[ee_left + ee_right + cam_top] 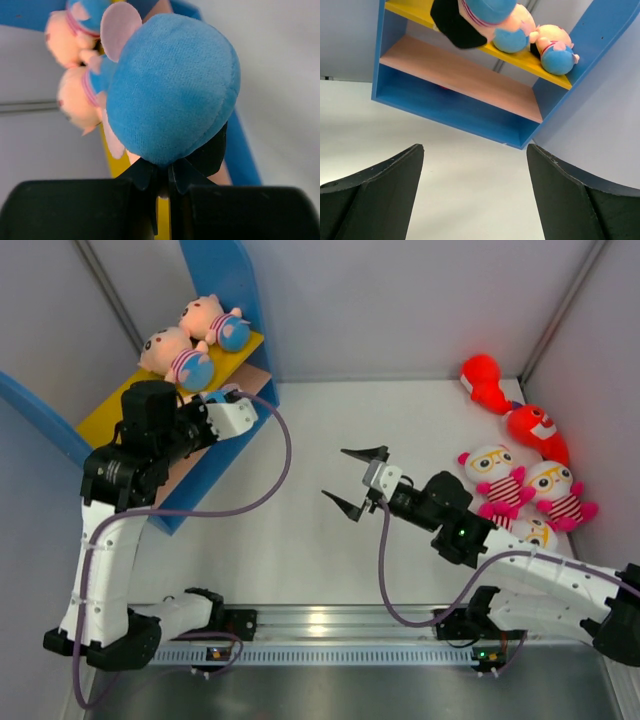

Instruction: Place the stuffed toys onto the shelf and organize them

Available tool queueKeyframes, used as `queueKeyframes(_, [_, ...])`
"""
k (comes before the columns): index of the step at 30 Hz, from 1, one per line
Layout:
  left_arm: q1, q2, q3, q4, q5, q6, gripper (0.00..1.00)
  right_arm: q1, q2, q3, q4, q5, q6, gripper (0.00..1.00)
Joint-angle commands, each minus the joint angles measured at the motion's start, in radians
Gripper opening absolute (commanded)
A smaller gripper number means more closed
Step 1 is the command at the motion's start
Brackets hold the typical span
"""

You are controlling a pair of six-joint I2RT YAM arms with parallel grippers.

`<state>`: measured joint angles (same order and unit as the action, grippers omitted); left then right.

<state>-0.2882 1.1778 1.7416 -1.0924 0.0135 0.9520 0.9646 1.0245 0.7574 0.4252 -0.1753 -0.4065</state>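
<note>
Plush peach doll (170,90), rounded blue velvety trousers: clamped by left gripper (161,174) at blue-sided three-tier shelf (228,285)
Right gripper (354,480): black jaws spread wide, released over white tabletop (300,430)
Yellow board (103,420): two dolls (178,355) laid

The table (300,540) lies open from centre to 6 o'clock. At 10 o'clock two dolls (172,355) fill the far end of the shelf (222,280)'s upper board (105,415), with the left gripper (167,172) and a third doll (170,90) beside them. The middle board (460,75) is bare. Pink-eared dolls and red creatures (535,430) crowd 3 o'clock.
</note>
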Motion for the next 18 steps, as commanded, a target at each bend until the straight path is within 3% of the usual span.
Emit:
queueKeyframes(1, [0.003,-0.027,0.033,0.057,-0.223,0.252,0.0,-0.012,-0.059,-0.027,0.017,0.037,0.014,0.84])
queueKeyframes(8, [0.007,-0.057,-0.131,0.31,-0.472,0.58,0.0,-0.049,-0.069,-0.107,0.095,-0.006,0.046,0.84])
queueKeyframes(11, [0.043,-0.02,-0.139,0.376,-0.452,0.655,0.0,-0.069,-0.072,-0.139,0.144,-0.027,0.072,0.84])
queueKeyframes(15, [0.234,0.013,-0.212,0.526,-0.321,0.775,0.0,-0.104,-0.084,-0.167,0.17,-0.065,0.098,0.84])
queueKeyframes(18, [0.328,0.054,-0.22,0.552,-0.273,0.778,0.0,-0.125,-0.095,-0.178,0.173,-0.081,0.11,0.84])
